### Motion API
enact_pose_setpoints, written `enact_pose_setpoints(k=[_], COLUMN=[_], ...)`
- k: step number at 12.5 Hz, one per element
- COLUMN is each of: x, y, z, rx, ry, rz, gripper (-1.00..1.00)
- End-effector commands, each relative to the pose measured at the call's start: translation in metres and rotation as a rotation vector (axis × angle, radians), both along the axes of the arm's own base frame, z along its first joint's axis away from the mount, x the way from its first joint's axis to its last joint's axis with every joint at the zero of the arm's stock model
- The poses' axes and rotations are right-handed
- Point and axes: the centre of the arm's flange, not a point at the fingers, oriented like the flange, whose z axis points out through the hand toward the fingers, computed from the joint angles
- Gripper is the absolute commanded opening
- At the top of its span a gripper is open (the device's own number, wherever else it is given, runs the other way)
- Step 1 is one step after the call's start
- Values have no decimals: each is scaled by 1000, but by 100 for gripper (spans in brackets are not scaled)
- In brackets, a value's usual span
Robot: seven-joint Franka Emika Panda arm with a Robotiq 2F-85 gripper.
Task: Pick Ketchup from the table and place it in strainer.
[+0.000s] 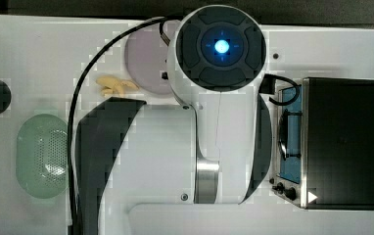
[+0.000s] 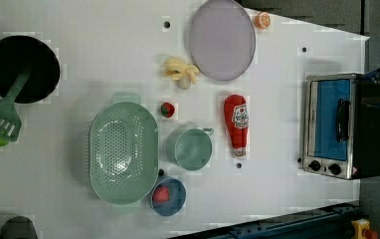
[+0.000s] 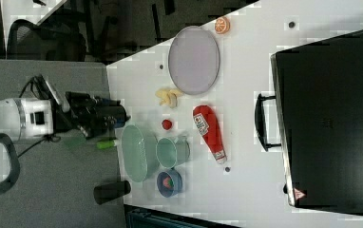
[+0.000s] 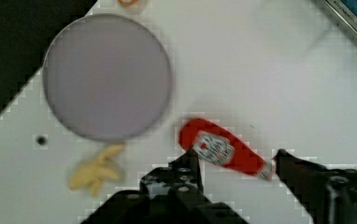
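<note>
The gripper [image 4: 235, 161] hangs above the table with its two fingers [image 4: 188, 163] spread apart and nothing between them; in the wrist view the ketchup bottle [image 4: 223, 151] lies on the surface below, framed by the two fingertips. In the right view the gripper [image 3: 118, 117] sits at the end of the white arm [image 3: 8, 118], pointing straight down, high above the table.

The ketchup bottle [image 2: 237, 124] lies flat on its side on the white table [image 2: 103, 55], label up. In the left view its long axis runs nearly straight up and down, the broad red base toward the plate and the small white cap pointing toward the left view's bottom. In the right view the bottle [image 3: 210, 131] is tilted, cap toward the right view's lower right.

Just beside it in the left view stands a round mint-green cup [image 2: 193, 148], and beyond the cup the oval mint-green strainer [image 2: 123, 152], with only its dotted bottom showing inside. A small strawberry [image 2: 167, 109] sits between the strainer and the bottle. Below the cup is a blue bowl [image 2: 168, 197] with something red in it. A grey-lilac plate [image 2: 222, 39] lies farther up, a banana [image 2: 180, 71] next to it. A toaster oven [image 2: 334, 124] stands to the left view's right.
</note>
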Motion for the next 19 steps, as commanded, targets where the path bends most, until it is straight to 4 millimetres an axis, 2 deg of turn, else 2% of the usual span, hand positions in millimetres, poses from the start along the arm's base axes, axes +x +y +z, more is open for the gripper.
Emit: enact_pose_setpoints(k=[1,3,5,7,10,15,19], x=[-83,-80,-74,-68,-49,-29,-33], y=[-14,-10,-2,8,19,28,29], z=[51,37,10,-27,-85,-174,-239], rx=[-8,-7,-3,7,24,59,59], ry=[24,50,106,172,181,117,51], rz=[-10,20,84,161,311,767,1040], gripper=[59,99,100,100,100,100,100])
